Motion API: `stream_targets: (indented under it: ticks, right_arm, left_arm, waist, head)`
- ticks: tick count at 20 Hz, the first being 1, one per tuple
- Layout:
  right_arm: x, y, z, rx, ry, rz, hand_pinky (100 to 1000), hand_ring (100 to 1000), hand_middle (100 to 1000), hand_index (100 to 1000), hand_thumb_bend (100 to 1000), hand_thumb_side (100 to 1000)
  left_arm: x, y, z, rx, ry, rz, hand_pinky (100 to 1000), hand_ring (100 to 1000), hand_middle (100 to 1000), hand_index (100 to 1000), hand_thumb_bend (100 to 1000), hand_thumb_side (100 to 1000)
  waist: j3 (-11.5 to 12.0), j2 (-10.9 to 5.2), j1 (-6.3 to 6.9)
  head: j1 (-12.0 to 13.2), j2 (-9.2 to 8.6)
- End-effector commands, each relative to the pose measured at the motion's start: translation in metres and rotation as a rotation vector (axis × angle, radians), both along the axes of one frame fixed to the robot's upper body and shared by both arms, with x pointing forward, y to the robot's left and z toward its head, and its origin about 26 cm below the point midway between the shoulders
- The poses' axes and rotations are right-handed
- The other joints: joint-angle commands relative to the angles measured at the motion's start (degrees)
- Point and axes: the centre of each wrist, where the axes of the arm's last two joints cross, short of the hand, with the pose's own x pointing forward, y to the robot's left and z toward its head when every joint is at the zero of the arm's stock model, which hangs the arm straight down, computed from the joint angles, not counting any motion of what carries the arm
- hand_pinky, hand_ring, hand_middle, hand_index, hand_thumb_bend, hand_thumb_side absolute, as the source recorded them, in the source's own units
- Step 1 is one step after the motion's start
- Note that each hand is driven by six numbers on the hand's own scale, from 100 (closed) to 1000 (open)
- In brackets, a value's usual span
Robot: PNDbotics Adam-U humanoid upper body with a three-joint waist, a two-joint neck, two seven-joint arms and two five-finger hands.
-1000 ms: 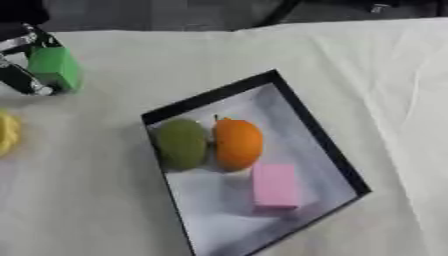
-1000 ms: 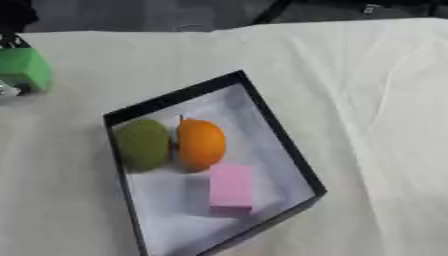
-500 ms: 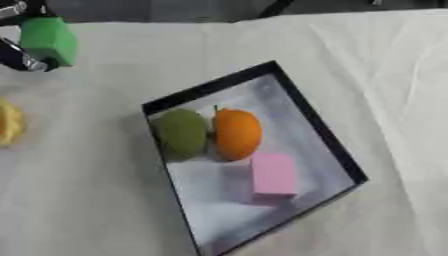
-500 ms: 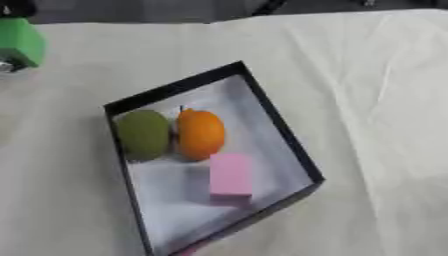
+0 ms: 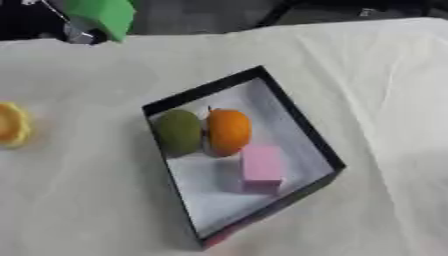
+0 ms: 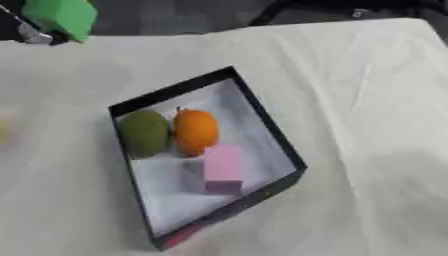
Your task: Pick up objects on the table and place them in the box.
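Lifted higher, green block [image 5: 102,16] hides left robot hand [image 5: 77,34].

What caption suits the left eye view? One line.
Left hand carries a green block above the table; box holds two fruits and a pink block.

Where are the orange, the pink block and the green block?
orange [image 5: 229,131]: left eye view, middle of its skin, inside the box.
pink block [image 5: 261,164]: left eye view, its top face, in the box.
green block [image 6: 59,17]: right eye view, its front face, top left corner.
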Motion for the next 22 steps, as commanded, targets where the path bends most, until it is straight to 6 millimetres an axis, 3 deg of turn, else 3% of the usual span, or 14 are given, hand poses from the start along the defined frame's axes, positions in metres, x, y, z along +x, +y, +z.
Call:
stream_targets:
  ticks: [1, 4, 8, 16, 20, 22]
  right_arm:
    - [0.002, -0.007, 0.031, -0.052, -0.019, 0.014, 828, 883, 803, 818, 100, 587]
    - [0.003, -0.01, 0.04, -0.059, -0.028, 0.014, 828, 883, 804, 819, 100, 583]
    - [0.002, -0.015, 0.05, -0.06, -0.045, 0.0, 829, 882, 804, 819, 100, 577]
    - [0.001, -0.018, 0.046, -0.056, -0.038, -0.009, 829, 882, 804, 819, 100, 584]
    - [0.0, -0.019, 0.045, -0.054, -0.036, -0.015, 829, 882, 805, 819, 100, 584]
    - [-0.001, -0.019, 0.044, -0.053, -0.034, -0.019, 829, 882, 805, 819, 100, 585]
  left_arm:
    - [-0.013, -0.037, 0.01, 0.043, -0.023, -0.124, 598, 585, 505, 565, 325, 100]
    - [-0.022, -0.073, -0.001, 0.106, -0.01, -0.23, 601, 586, 506, 569, 349, 100]
    - [-0.024, -0.1, -0.024, 0.182, 0.041, -0.282, 601, 587, 506, 570, 330, 100]
    - [-0.01, -0.134, -0.079, 0.232, 0.145, -0.307, 589, 586, 508, 571, 255, 100]
    - [-0.006, -0.139, -0.097, 0.211, 0.168, -0.278, 614, 601, 522, 591, 288, 100]
    - [-0.005, -0.139, -0.102, 0.214, 0.168, -0.262, 662, 634, 563, 642, 334, 100]
  waist:
    - [0.2, -2.1, 0.31]
    - [0.6, -2.81, 0.44]
    - [0.8, -3.23, 0.62]
    - [0.0, -2.85, 0.89]
    - [-0.3, -2.65, 1.14]
    - [-0.3, -2.64, 1.23]
  head:
    - [-0.9, 0.75]
    - [-0.8, 1.43]
    - [-0.7, 2.02]
    - [0.4, 1.92]
    - [0.7, 1.92]
    - [0.6, 2.0]
